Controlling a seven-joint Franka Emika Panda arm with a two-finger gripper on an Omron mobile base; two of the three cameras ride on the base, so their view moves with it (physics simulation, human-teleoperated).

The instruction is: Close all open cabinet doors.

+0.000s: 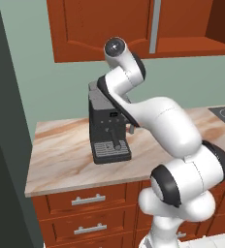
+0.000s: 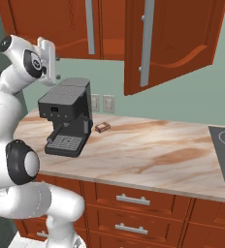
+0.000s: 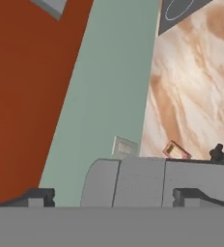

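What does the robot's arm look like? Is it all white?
Mostly white. The arm is made of smooth, rounded glossy segments, with dark black bands at the joints and a round dark cap with a shiny disc at one end. No loose cables or writing show. The gripper has two small dark fingertips, blocky and squared-off.

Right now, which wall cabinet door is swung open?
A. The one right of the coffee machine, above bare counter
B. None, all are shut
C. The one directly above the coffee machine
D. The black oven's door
A: in the right base view the cabinet door stands swung out from the cabinet front, to the right of the coffee machine, above the counter.
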